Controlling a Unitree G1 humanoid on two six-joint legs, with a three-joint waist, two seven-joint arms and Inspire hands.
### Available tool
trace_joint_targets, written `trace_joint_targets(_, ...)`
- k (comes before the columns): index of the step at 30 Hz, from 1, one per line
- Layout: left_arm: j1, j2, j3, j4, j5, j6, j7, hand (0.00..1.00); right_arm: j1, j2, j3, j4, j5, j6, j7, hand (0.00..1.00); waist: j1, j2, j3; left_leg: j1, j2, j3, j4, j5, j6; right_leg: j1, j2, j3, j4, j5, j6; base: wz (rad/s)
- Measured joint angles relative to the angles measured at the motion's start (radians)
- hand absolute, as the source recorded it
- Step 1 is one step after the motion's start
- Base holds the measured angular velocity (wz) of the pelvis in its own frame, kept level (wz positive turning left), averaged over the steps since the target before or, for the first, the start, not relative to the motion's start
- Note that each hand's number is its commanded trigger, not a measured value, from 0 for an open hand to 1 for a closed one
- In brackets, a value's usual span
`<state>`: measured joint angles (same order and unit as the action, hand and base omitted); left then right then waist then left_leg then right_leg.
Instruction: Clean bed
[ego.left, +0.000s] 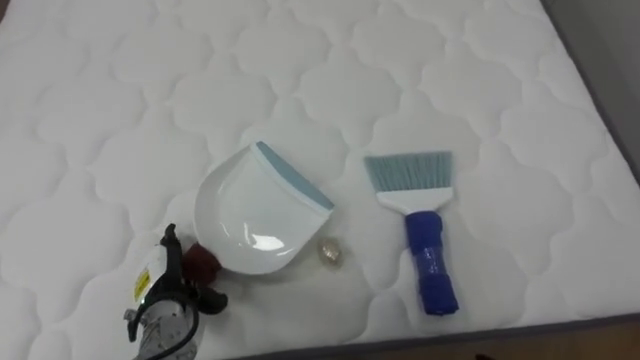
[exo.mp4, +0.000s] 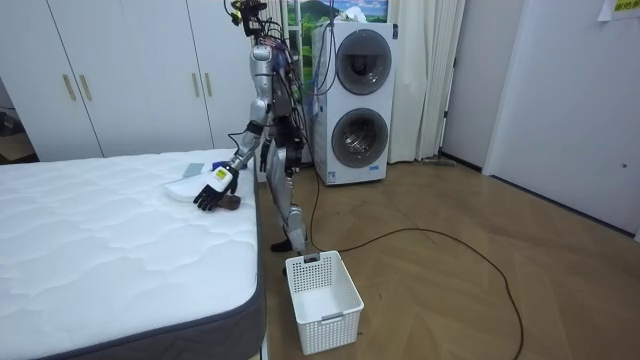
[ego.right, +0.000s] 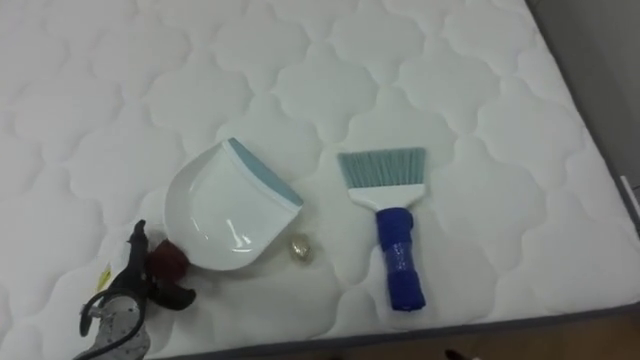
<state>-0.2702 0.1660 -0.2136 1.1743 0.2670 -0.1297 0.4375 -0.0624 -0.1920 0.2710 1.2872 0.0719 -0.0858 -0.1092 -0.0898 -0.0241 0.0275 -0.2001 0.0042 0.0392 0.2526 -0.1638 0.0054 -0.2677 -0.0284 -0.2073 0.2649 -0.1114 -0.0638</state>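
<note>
White quilted mattress (ego.left: 500, 100) of the bed carries everything here. Near its front edge lies a white plastic dustpan with a pale blue lip (ego.left: 250, 215), its lip turned away from the robot and towards the right. Just beside it on the right, apart from it, lies a hand brush with a blue handle and pale blue bristles (ego.left: 420, 225), flat on the mattress, the bristles pointing away from the robot and the handle towards the bed's edge. Between the two, close to the dustpan's near rim, sits a small crumpled golden scrap (ego.left: 331, 251). The dustpan's dark red handle sticks out from its near left rim.

The left robot hand (ego.left: 165, 300) reaches in from the lower left to that handle. Its dark fingers (ego.left: 173, 245) are spread, one at the handle's left side and one just below it, not clamped round it.

In the room view the robot stands upright at the side of the bed, its left arm stretched over the mattress. On the wooden floor (exo.mp4: 450, 280) at the bed's corner stands a white slatted plastic basket (exo.mp4: 322, 300). Behind the robot are two stacked white front-loading machines (exo.mp4: 360, 100) and white wardrobe doors (exo.mp4: 120, 70).
</note>
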Motion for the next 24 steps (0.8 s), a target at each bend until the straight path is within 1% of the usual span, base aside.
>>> trace_joint_targets(1,-0.007,0.001,-0.002,0.004,0.000,0.001,-0.008,0.00,-0.011,0.000,0.007,-0.001,0.000,0.000,0.000,0.00,0.000,0.001,0.0012,-0.001,-0.001,0.004,0.001,0.000,0.000,-0.007,-0.004,0.000,0.012,-0.004,-0.002,0.00)
trace_joint_targets(2,-0.013,0.001,-0.005,0.004,0.000,0.001,-0.014,0.00,-0.015,0.000,0.014,-0.001,0.000,0.000,0.000,0.00,-0.001,0.003,0.0040,-0.002,-0.002,0.009,0.001,0.000,0.000,-0.015,-0.007,0.001,0.025,-0.008,-0.002,-0.04)
trace_joint_targets(3,-0.017,0.001,-0.006,0.004,0.000,0.001,-0.017,0.24,-0.018,0.000,0.015,-0.003,0.000,-0.001,0.000,0.00,-0.001,0.004,0.0069,-0.002,-0.002,0.013,0.001,0.000,0.000,-0.018,-0.008,0.002,0.031,-0.011,-0.002,-0.04)
trace_joint_targets(4,-0.022,0.001,-0.006,0.004,0.000,0.001,-0.021,0.75,-0.023,0.000,0.016,-0.006,-0.001,-0.002,0.000,0.00,-0.002,0.006,0.0094,-0.005,-0.002,0.016,0.001,0.000,0.000,-0.025,-0.010,0.004,0.037,-0.013,-0.002,0.00)
trace_joint_targets(5,-0.024,0.003,-0.006,0.004,0.000,0.001,-0.028,1.00,-0.027,0.000,0.019,-0.006,-0.001,-0.003,-0.001,0.00,-0.004,0.005,0.0099,-0.010,-0.003,0.017,0.002,0.000,0.000,-0.035,-0.012,0.004,0.050,-0.017,-0.003,0.00)
trace_joint_targets(9,-0.024,0.004,-0.007,0.005,0.000,0.001,-0.038,1.00,-0.035,0.000,0.021,-0.009,0.000,-0.008,-0.001,0.00,-0.012,0.004,0.0126,-0.027,-0.004,0.022,0.012,0.000,0.000,-0.059,-0.015,0.007,0.069,-0.026,-0.006,0.03)
trace_joint_targets(11,-0.025,0.005,-0.006,0.005,0.000,0.001,-0.036,1.00,-0.034,-0.001,0.021,-0.008,0.002,-0.009,-0.002,0.00,-0.014,0.004,0.0139,-0.038,-0.002,0.041,0.018,0.000,0.000,-0.075,-0.017,0.011,0.083,-0.028,-0.009,-0.05)
trace_joint_targets(12,-0.027,0.006,-0.006,0.005,0.000,0.001,-0.033,1.00,-0.034,-0.001,0.022,-0.008,0.003,-0.009,-0.002,0.00,-0.015,0.004,0.0139,-0.040,-0.001,0.042,0.018,0.000,0.000,-0.077,-0.017,0.011,0.085,-0.029,-0.010,0.00)
trace_joint_targets(16,-0.044,0.028,-0.005,0.005,-0.002,0.002,-0.026,1.00,-0.028,-0.003,0.032,-0.002,0.012,-0.008,-0.002,0.00,-0.015,0.004,0.0137,-0.043,-0.001,0.044,0.021,0.000,0.000,-0.084,-0.017,0.013,0.096,-0.031,-0.012,0.01)
trace_joint_targets(18,-0.043,0.025,-0.006,0.006,-0.002,0.006,-0.027,1.00,-0.022,-0.003,0.034,-0.002,0.012,-0.008,-0.003,0.00,-0.016,0.004,0.0138,-0.042,-0.002,0.045,0.020,0.000,0.000,-0.084,-0.017,0.014,0.096,-0.030,-0.012,0.00)
trace_joint_targets(20,-0.043,0.014,-0.006,0.016,-0.002,0.011,-0.027,1.00,-0.017,-0.003,0.036,-0.002,0.010,-0.007,-0.002,0.00,-0.015,0.003,0.0138,-0.042,-0.002,0.046,0.018,0.000,0.000,-0.084,-0.018,0.014,0.096,-0.030,-0.012,0.00)
trace_joint_targets(24,-0.043,0.009,-0.006,0.041,-0.001,0.018,-0.028,1.00,-0.010,-0.003,0.045,-0.002,0.010,-0.003,-0.001,0.00,-0.017,-0.003,0.0140,-0.041,-0.001,0.050,0.019,0.000,0.000,-0.085,-0.018,0.016,0.096,-0.031,-0.012,-0.02)
